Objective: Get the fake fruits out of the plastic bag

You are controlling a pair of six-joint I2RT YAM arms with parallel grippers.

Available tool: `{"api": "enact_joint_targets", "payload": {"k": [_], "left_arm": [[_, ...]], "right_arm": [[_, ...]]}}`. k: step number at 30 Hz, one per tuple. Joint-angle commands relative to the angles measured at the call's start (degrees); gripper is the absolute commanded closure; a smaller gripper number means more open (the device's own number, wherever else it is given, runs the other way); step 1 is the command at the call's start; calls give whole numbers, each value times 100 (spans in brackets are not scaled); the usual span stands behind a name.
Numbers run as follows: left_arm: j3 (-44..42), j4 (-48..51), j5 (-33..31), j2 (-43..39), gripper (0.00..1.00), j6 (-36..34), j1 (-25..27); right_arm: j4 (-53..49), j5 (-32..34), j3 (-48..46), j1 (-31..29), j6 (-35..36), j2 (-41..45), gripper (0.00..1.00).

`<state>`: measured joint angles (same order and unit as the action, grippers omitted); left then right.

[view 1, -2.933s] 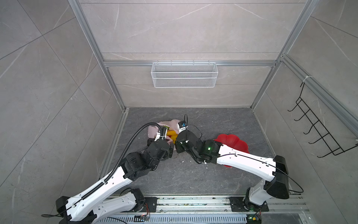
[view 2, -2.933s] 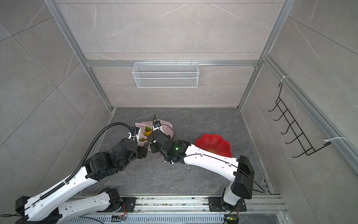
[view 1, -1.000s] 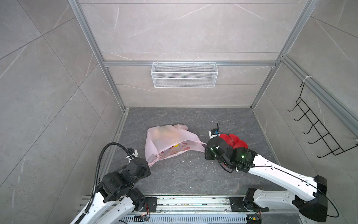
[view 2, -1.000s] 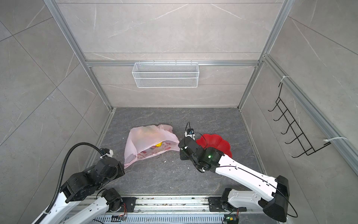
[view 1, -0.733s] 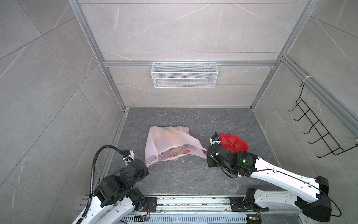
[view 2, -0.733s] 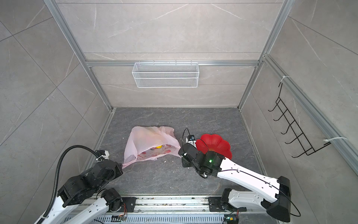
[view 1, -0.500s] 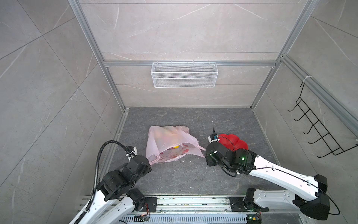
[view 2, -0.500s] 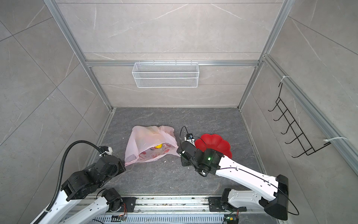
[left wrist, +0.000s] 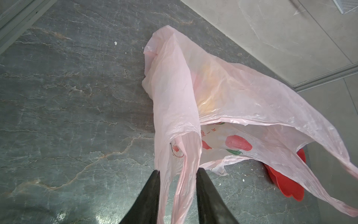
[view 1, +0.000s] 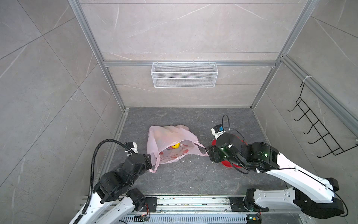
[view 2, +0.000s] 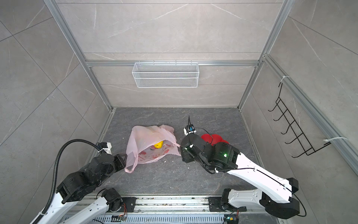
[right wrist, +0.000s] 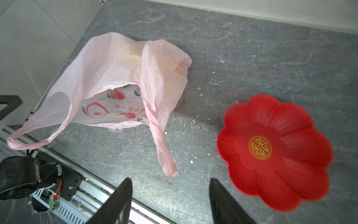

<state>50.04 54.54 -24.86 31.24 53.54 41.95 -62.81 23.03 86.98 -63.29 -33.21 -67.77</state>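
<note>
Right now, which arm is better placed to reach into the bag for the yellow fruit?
Right, probably: the right end effector is open and holds nothing, facing the open mouth of the plastic bag, where the yellow fruit shows. The left end effector has a bag handle between its fingers.

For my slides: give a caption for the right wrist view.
Open right gripper facing the slack pink plastic bag, red flower-shaped plate beside it.
</note>
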Motion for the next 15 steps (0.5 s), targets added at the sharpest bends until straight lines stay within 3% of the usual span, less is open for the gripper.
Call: {"api": "enact_joint_targets", "payload": {"k": [1,4,8,11,15], "left_arm": [[157,-407,59,-69,63,-173,-14],[205,-419,57,-83,62,-248,-14],[422,-295,18,-41,44,-575,-19],[732,63,46,161,30,-868,-16],[1084,550,260,486,23,-1208,-12]], "right_arm": [[-6,131,459,-220,484,-230,45],[606,-287,769,-392,810,-728,55],[1166,-732,1189,-551,957,-1491,63],[1770,-1234,1115,-569,834,-1950,67],[2452,-1411,719,-562,361,-2332,70]]}}
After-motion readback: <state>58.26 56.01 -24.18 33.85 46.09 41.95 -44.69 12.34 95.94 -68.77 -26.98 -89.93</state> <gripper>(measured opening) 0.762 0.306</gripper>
